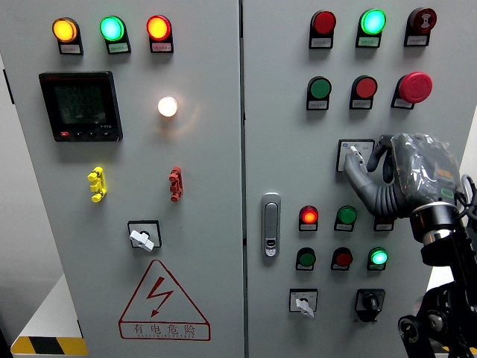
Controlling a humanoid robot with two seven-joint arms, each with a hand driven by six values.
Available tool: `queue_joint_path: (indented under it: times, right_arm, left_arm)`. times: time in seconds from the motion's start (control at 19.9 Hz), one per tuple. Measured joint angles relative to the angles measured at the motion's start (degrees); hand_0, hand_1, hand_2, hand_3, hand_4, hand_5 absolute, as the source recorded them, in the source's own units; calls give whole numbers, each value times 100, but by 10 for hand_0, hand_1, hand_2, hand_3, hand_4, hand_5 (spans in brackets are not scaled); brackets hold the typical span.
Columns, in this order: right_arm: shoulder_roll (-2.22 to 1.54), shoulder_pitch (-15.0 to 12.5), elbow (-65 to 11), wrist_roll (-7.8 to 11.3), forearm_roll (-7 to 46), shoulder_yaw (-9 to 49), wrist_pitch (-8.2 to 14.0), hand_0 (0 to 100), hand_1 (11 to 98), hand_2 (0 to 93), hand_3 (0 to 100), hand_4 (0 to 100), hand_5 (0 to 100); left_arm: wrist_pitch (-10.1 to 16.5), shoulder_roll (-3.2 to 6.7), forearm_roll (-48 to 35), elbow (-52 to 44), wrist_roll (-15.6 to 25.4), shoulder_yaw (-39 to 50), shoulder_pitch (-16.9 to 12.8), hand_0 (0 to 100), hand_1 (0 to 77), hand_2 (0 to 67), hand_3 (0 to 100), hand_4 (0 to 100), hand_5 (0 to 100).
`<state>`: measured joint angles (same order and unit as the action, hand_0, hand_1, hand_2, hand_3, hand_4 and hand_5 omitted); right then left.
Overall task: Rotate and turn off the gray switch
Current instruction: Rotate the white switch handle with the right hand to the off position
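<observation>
The gray rotary switch point(350, 147) sits on a white square plate in the middle of the right panel door, under the row of green, red and mushroom buttons. My right hand point(365, 156), gray and covered in clear plastic, comes in from the right edge and is on this switch. Its thumb point(361, 176) reaches up from below and a curled finger point(382, 147) comes from the right, pinching the pale knob between them. The knob shows between them, slanted from upper left to lower right. The left arm does not show.
Two similar gray switches sit lower: one on the left door point(141, 238), one at the right door's bottom point(303, 303), beside a black knob point(370, 302). A door handle point(270, 224) lies left of my hand. Lit lamps point(308, 216) and buttons surround the switch.
</observation>
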<state>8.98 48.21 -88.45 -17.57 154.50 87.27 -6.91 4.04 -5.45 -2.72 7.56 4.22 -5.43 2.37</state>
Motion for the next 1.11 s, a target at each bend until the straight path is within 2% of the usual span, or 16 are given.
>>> queue_joint_path:
  times: [0.75, 0.96, 1.01, 1.06, 1.11]
  right_arm:
    - [8, -14, 21, -70, 1, -26, 9, 622, 322, 744, 968, 1000, 1000]
    - [15, -34, -11, -70, 1, -7, 36, 659, 290, 680, 962, 1000, 1000]
    - [21, -43, -32, -59, 1, 4, 39, 675, 277, 655, 982, 986, 1000]
    - [27, -55, -58, -44, 1, 19, 45, 679, 273, 638, 999, 902, 1000]
    - [31, -75, -99, -26, -3, 40, 50, 682, 271, 632, 1000, 904, 1000]
  left_arm:
    - [0, 0, 0, 0, 0, -1, 0, 886, 0, 134, 187, 82, 109]
    - [0, 1, 0, 0, 0, 1, 0, 886, 0, 134, 187, 82, 109]
    - [0, 1, 1, 0, 0, 1, 0, 886, 0, 134, 187, 82, 109]
    - [0, 1, 3, 0, 0, 1, 0, 886, 0, 134, 187, 82, 109]
    - [0, 1, 3, 0, 0, 1, 0, 886, 0, 134, 187, 82, 109]
